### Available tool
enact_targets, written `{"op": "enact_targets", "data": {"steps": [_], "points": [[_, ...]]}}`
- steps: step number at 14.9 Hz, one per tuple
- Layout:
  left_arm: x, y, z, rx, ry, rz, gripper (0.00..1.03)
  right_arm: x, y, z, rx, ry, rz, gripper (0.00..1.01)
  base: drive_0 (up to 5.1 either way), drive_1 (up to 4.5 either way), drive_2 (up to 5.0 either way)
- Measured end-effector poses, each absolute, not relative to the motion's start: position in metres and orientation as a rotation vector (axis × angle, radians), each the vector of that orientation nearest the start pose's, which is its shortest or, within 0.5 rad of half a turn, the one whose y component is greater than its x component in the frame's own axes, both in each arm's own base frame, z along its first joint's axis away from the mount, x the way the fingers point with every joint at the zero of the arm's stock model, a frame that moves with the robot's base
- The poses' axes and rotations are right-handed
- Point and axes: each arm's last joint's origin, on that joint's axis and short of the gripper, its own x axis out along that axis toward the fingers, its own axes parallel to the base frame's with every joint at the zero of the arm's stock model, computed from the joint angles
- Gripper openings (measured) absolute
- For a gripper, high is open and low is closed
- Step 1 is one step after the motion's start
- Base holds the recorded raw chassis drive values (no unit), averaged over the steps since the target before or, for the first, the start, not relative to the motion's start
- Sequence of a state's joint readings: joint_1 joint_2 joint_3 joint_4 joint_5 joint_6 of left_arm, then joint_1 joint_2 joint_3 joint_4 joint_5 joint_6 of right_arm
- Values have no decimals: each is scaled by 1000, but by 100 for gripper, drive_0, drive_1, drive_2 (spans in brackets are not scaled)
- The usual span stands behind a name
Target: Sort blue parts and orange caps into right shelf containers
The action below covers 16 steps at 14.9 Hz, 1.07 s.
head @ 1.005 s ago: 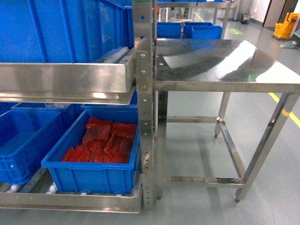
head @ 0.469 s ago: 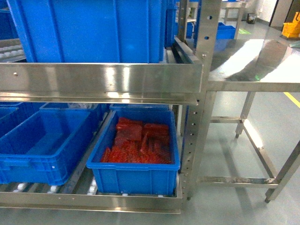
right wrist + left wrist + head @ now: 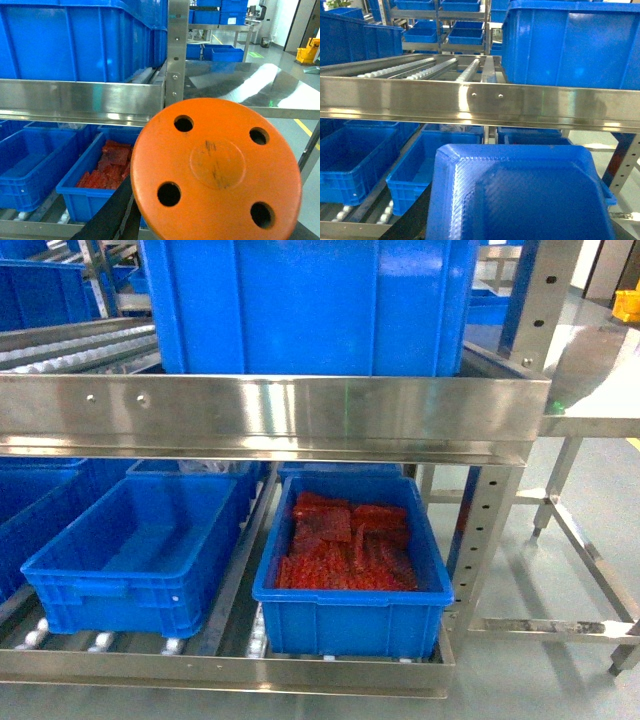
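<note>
Filling the right wrist view, a round orange plastic cap with four holes [image 3: 216,172] hides its pincer; likewise a dark blue angular moulded part [image 3: 517,195] on the left (grips unseen). Both await sorting into the right shelf containers; nothing visibly delivered.

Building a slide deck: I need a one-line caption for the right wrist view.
An orange cap with four holes fills the foreground before a steel shelf rack holding blue crates.

View swung left along the rack

The blue ribbed crate of orange-red pieces [image 3: 350,560] drifted from left toward centre; the shiny steel table [image 3: 590,370] slid to the right edge.
</note>
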<state>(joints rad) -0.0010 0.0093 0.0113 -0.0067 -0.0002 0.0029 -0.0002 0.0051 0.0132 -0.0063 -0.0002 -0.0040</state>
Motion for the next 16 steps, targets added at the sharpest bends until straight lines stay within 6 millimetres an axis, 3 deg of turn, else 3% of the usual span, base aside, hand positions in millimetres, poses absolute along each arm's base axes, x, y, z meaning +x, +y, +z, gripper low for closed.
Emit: {"op": "enact_targets", "data": {"steps": [16], "points": [[98, 0, 166, 3, 4, -1, 43, 97, 0, 167, -4, -3, 0, 44, -502, 243, 243]]}}
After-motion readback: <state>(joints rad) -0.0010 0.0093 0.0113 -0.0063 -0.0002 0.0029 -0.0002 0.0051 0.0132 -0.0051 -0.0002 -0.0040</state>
